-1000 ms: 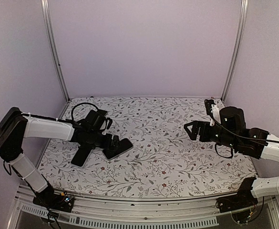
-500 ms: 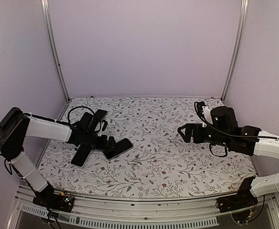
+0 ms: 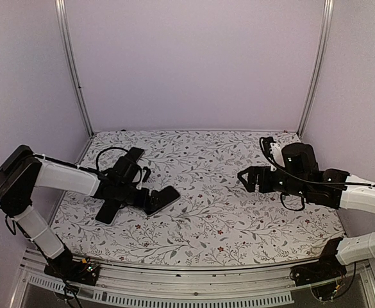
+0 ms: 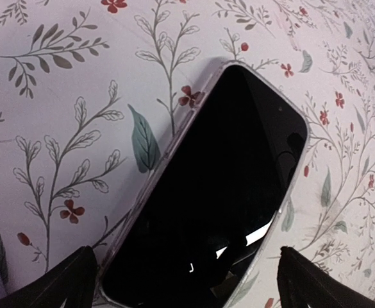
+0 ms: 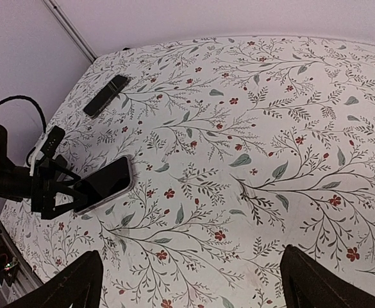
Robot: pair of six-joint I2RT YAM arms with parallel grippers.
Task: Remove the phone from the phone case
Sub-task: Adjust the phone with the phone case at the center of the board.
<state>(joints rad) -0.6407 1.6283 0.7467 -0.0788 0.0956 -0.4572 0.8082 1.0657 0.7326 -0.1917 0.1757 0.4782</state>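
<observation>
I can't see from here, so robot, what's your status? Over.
Left gripper open, astride the phone. Right gripper open, hovering apart. Phone lies inside clear case. Nothing blocking.

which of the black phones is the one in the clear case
The phone at the left gripper's open jaws: a clear case rims its edge. Another black one lies apart, farther back.

Soft, even, faintly lavender light fills all 3 views, with weak shadows. In the left wrist view a small white glare streak sits on the phone [image 4: 219, 186] screen. Both wrist views bend toward their corners.
</observation>
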